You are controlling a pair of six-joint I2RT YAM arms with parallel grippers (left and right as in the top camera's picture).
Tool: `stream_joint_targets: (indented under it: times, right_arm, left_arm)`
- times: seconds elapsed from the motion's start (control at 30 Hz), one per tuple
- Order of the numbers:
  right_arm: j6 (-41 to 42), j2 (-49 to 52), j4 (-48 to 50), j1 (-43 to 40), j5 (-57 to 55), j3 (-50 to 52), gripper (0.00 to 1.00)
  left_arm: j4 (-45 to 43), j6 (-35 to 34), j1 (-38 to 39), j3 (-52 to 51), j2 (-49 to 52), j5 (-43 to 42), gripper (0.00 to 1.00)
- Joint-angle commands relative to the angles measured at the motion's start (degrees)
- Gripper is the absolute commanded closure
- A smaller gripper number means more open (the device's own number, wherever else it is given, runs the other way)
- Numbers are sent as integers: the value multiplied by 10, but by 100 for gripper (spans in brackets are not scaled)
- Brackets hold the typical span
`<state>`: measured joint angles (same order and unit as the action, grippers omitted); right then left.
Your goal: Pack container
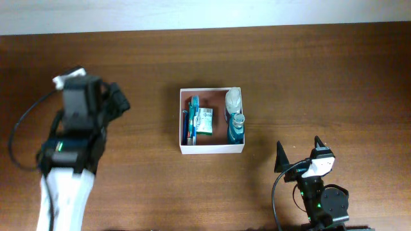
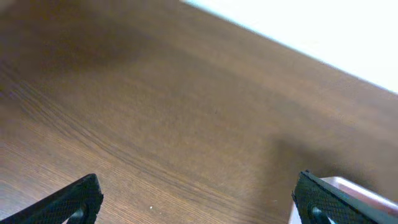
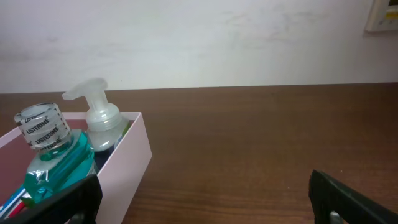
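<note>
The container (image 1: 211, 150) is a square white-walled box with a reddish-brown inside, at the table's middle. In it lie a teal mouthwash bottle (image 1: 236, 128), a clear pump bottle (image 1: 233, 99), a small green-white packet (image 1: 205, 119) and a blue tube or brush (image 1: 192, 117). The right wrist view shows the box wall (image 3: 127, 162), the mouthwash bottle (image 3: 53, 155) and the pump bottle (image 3: 99, 118). My left gripper (image 1: 114, 102) is open and empty, left of the box; its fingers frame bare table (image 2: 196, 199). My right gripper (image 1: 298, 154) is open and empty, right of and below the box (image 3: 202, 199).
The brown wooden table (image 1: 321, 77) runs to a pale wall at the back. A corner of the box (image 2: 360, 190) shows at the right edge of the left wrist view. A cable (image 1: 19, 128) loops beside the left arm.
</note>
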<state>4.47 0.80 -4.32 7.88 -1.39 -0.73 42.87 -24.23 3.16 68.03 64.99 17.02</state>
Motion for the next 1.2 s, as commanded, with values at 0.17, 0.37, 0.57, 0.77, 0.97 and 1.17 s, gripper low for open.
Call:
stream_joint_targets:
  times: [0.17,0.37,0.57,0.77,0.97,1.17]
  right_arm:
    - [-2,-6,-4,-6,6,4,2]
    - [-2,-6,-4,-6,6,4,2]
    - [-2,-6,-4,-6,6,4,2]
    - [-2,-6,-4,-6,6,4,2]
    - [-2,-6,-4,-6,6,4,2]
    - [-2,-6,-4,-6,6,4,2]
  left_arm:
    - [1,1,2,-97,-213,8,0]
    - [34,1,2,-177,-379,8,1]
    - [92,1,2,-237,-508,15,1]
    - [93,1,2,-299,-590,9,1]
    - [93,1,1,-363,-647,8,1]
    - [17,-1,0,-421,-647,4,1]
